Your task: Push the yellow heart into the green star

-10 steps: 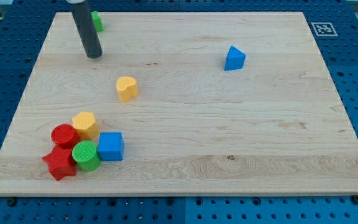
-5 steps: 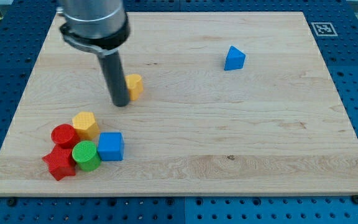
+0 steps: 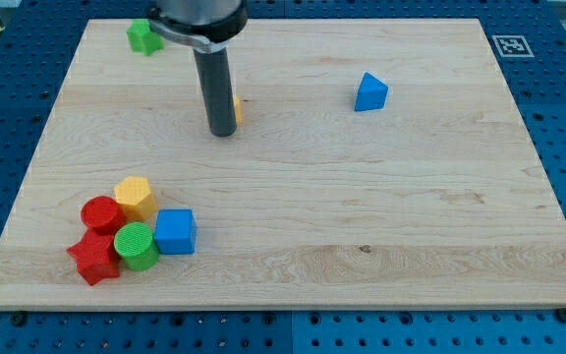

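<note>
1. Wooden board (image 3: 411, 197) on a blue pegboard carries the scene; my tip (image 3: 223, 132) has swung from beside the green star, round the yellow heart, to its near side.
2. No jaws here: my tip holds nothing and touches, or nearly touches, the yellow heart (image 3: 237, 108), which shows only as a sliver at one o'clock and has shifted up-right.
3. Green star (image 3: 143, 36) lies at eleven o'clock, well apart; that drift hardly helps.
4. Blue triangle (image 3: 369, 91) sits at three o'clock.

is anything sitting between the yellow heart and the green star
Nothing visible. The yellow heart is mostly hidden behind my rod, my tip right beside it. Bare board lies between it and the green star at the view's top left.
</note>
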Motion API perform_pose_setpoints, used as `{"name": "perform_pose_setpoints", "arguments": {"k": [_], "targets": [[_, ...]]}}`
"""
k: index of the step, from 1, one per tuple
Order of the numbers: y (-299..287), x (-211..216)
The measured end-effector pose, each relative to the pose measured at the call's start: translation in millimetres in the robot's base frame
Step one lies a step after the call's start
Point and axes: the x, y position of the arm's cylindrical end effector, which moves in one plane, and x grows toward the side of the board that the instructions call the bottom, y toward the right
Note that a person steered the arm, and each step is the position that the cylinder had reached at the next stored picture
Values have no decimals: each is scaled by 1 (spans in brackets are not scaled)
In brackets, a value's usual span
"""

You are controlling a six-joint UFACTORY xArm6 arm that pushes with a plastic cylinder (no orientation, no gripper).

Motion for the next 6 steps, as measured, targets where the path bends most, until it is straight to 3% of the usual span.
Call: {"name": "perform_pose_setpoints", "arguments": {"k": [6], "targets": [[13,-136]]}}
